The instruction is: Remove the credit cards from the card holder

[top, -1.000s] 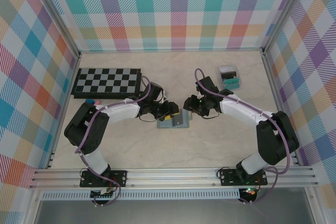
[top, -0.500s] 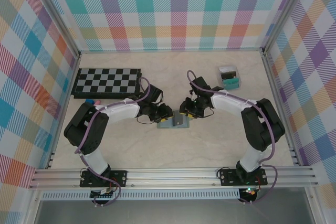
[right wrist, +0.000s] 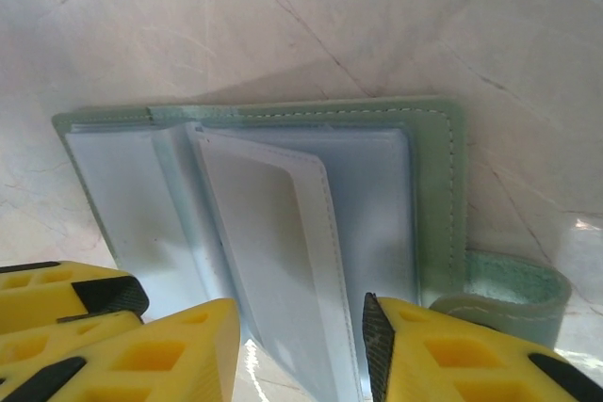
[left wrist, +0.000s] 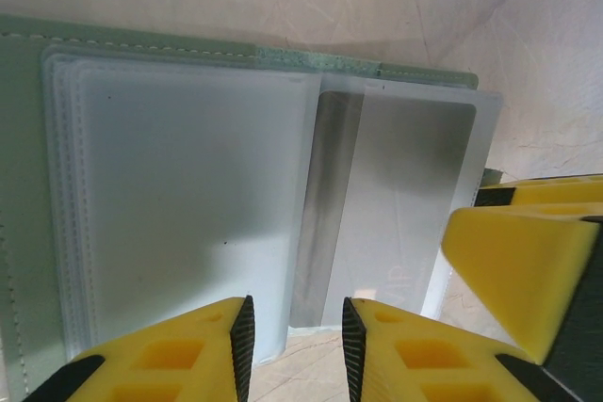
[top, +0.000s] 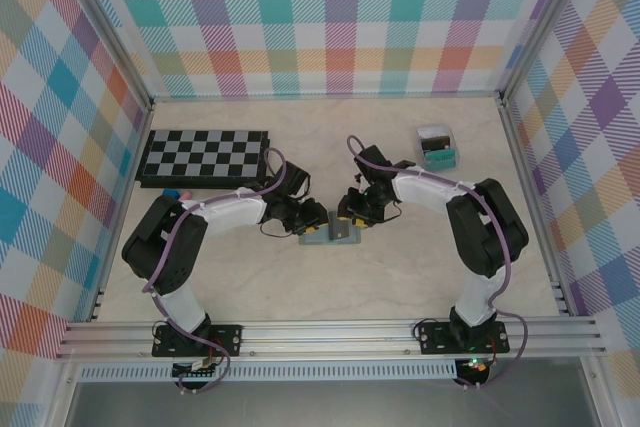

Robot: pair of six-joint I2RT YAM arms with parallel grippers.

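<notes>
The card holder [top: 322,238] lies open on the table's middle, sage green with pale blue pockets [left wrist: 179,204]. A grey credit card [left wrist: 410,200] with a dark stripe sticks partway out of a pocket. My left gripper [left wrist: 297,345] is open and low over the holder's near edge, its jaws either side of the pocket's edge and the card's corner. My right gripper [right wrist: 301,355] is open on the opposite side, with a lifted pocket flap [right wrist: 273,242] between its jaws but not pinched. The tab clasp [right wrist: 509,289] curls beside its right finger. The grippers [top: 310,219] [top: 352,215] nearly touch.
A folded chessboard [top: 205,155] lies at the back left, with small blue and pink blocks [top: 177,193] by its front edge. A clear box [top: 436,147] with teal and black contents stands at the back right. Metal rails edge the table.
My right arm has swung left and brought its gripper down onto the card holder. My left gripper has narrowed and stayed at the holder's left side.
</notes>
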